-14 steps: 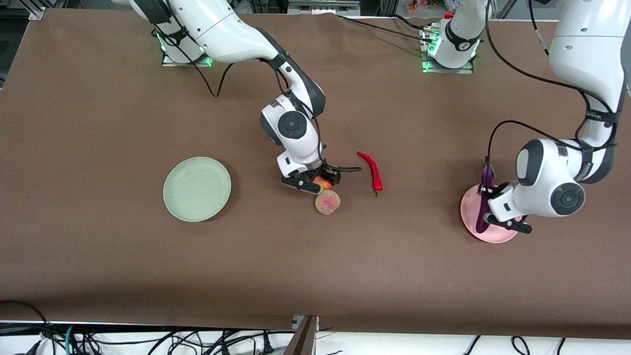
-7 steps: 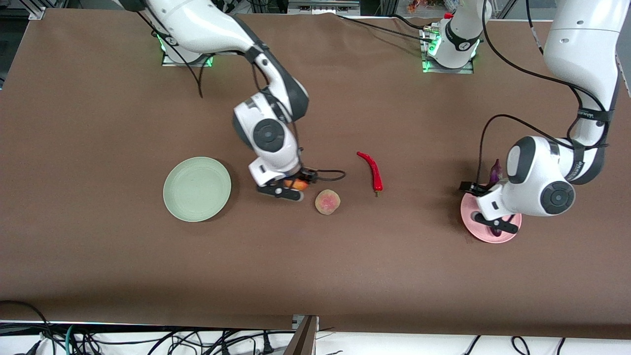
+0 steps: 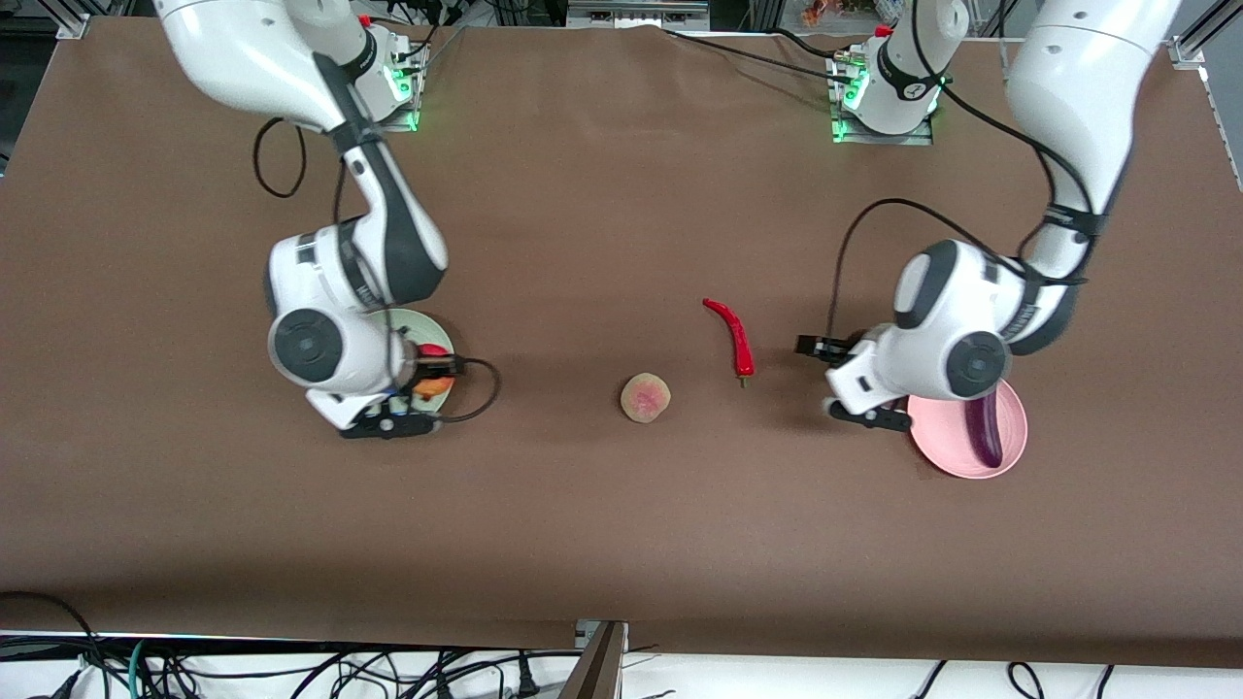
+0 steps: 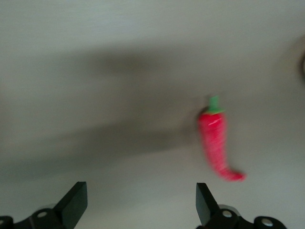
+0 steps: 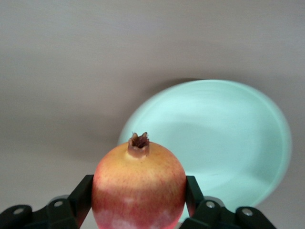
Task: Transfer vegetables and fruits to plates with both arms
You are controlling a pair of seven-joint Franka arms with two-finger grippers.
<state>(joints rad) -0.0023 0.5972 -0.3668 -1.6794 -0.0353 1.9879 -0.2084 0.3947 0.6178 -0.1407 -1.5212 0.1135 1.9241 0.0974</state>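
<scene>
My right gripper [image 3: 413, 403] is shut on the red-and-yellow pomegranate [image 3: 433, 386] and holds it over the edge of the pale green plate [image 3: 430, 333]. The right wrist view shows the pomegranate [image 5: 138, 183] between the jaws with the green plate [image 5: 228, 138] below. My left gripper [image 3: 856, 408] is open and empty, over the table between the pink plate [image 3: 957, 464] and the red chili [image 3: 735, 335]. The purple eggplant [image 3: 986, 427] lies on the pink plate. The left wrist view shows the chili [image 4: 217, 143] ahead of the open gripper [image 4: 140, 205]. The peach [image 3: 646, 397] sits mid-table.
Brown cloth covers the table [image 3: 621, 544]. Black cables hang from both wrists near the grippers. The arm bases stand along the edge farthest from the front camera.
My right arm carried the pomegranate from beside the peach to over the green plate. My left gripper let go of the eggplant, which now lies on the pink plate, and moved toward the chili.
</scene>
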